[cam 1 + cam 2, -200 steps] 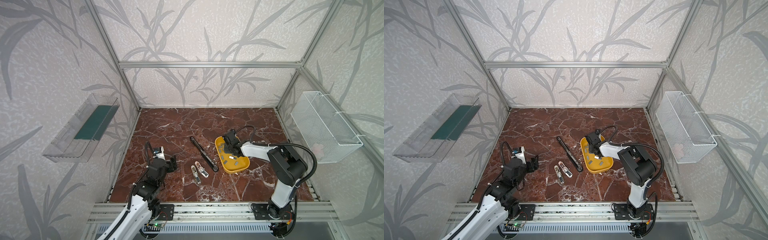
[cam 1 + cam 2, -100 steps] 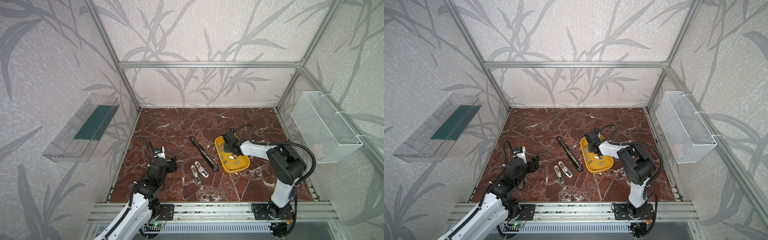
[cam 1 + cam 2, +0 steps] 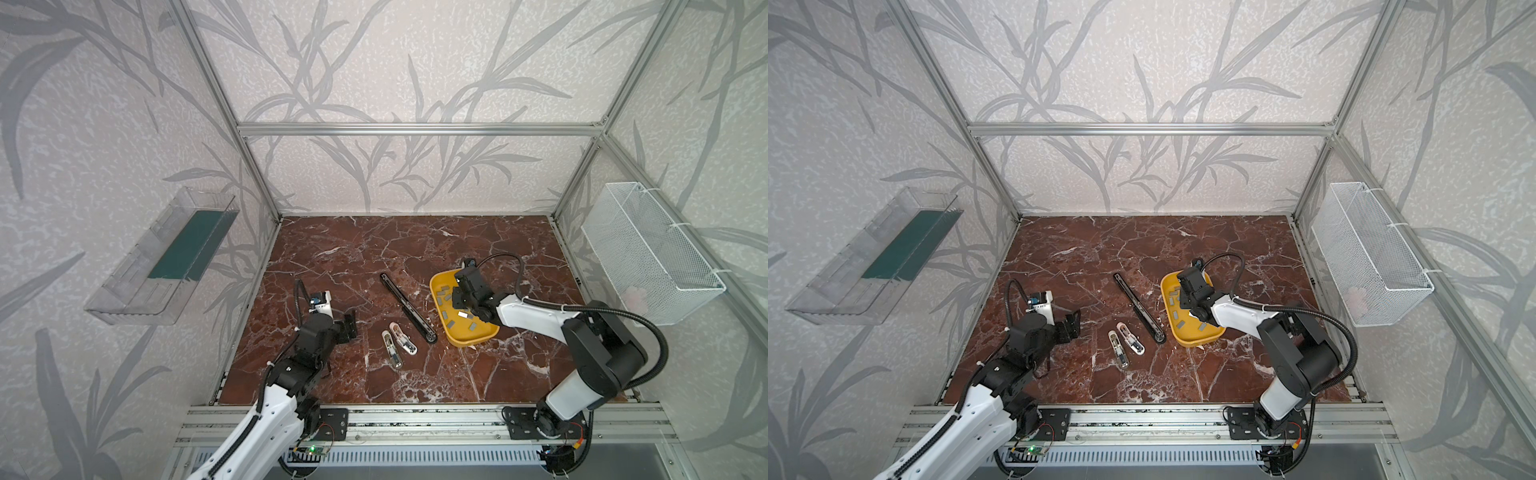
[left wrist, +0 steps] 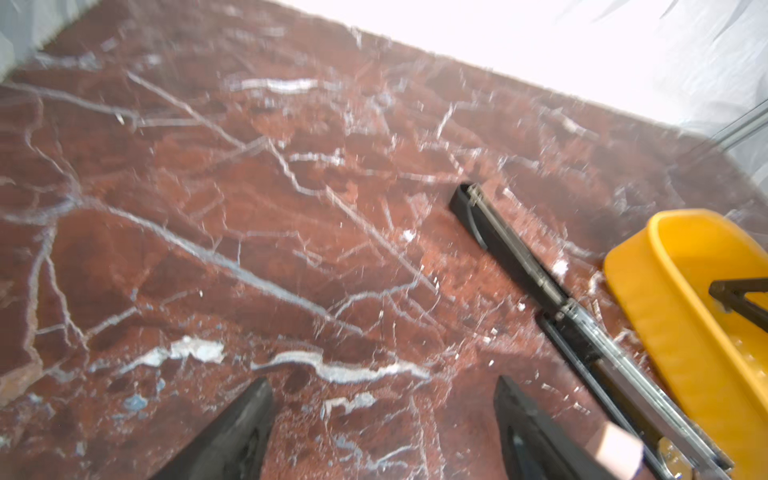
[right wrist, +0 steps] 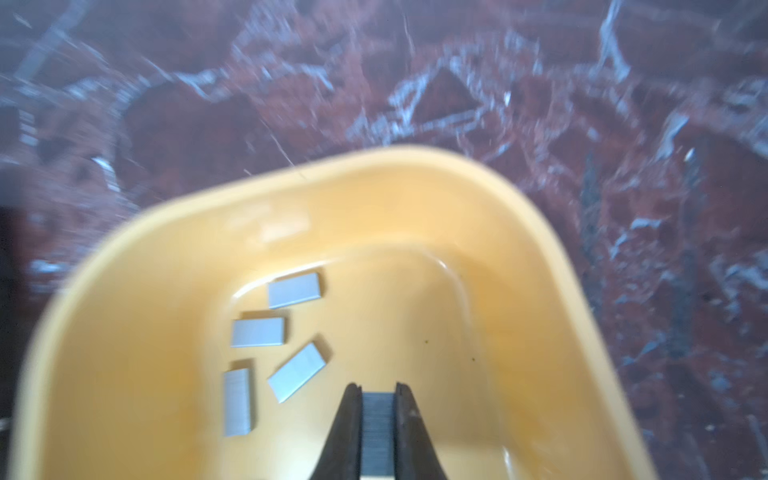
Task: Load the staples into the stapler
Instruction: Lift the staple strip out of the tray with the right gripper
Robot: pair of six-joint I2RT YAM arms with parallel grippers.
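Note:
Several staples (image 5: 294, 290) lie as flat grey strips in the yellow tray (image 3: 469, 343). My right gripper (image 5: 377, 388) hangs a little above the tray floor, shut on one strip of staples (image 5: 377, 428) held between its fingers. In both top views this gripper (image 3: 459, 297) sits over the tray's far half. A long black stapler (image 3: 407, 307) lies opened flat left of the tray. Two mini staplers (image 3: 399, 343) lie side by side nearer the front. My left gripper (image 3: 349, 326) hovers open and empty left of them, above bare table (image 4: 384, 384).
A clear wall bin (image 3: 166, 257) hangs on the left and a white wire basket (image 3: 648, 253) on the right. The aluminium rail (image 3: 415, 419) runs along the table's front edge. The black stapler (image 4: 519, 257) and tray (image 4: 665, 311) show in the left wrist view.
My left gripper's jaws have spread a little wider and the arm has crept slightly toward the mini staplers. The right gripper has risen a little from the tray floor.

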